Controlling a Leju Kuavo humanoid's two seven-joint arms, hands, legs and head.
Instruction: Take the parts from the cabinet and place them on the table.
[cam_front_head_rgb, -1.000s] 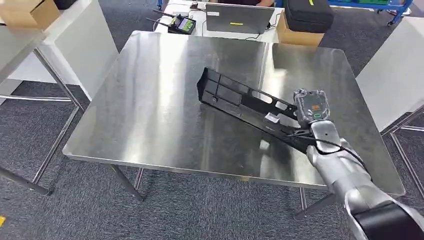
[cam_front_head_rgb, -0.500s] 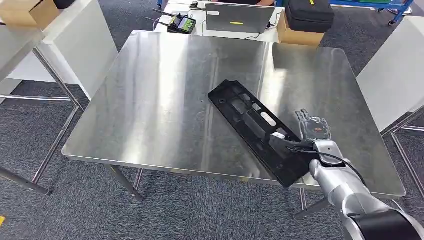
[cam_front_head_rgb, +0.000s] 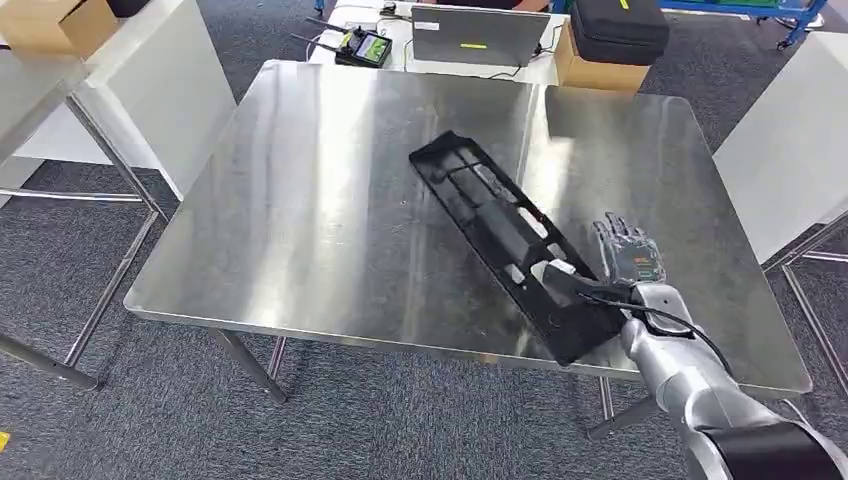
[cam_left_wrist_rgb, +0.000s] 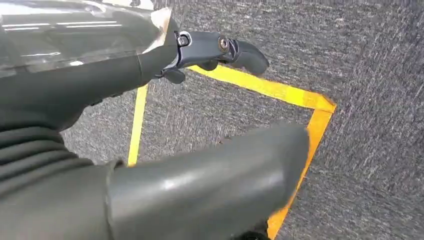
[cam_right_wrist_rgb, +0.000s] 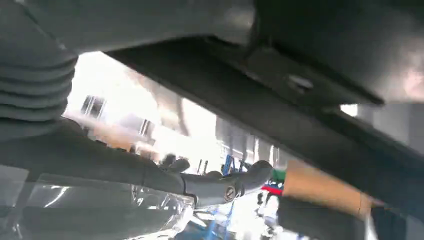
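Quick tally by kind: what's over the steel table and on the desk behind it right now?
Black parts over the steel table: 1
Laptops: 1
Cardboard boxes: 1
Black cases: 1
Handheld controllers: 1
Total: 5

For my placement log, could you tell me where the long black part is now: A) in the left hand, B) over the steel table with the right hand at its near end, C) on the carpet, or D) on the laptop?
B: the black part is moving over the steel table, with the right hand at its near end.

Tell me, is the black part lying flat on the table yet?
Not yet. The black part is tipped up over the steel table, its near end past the front edge, beside the right hand.
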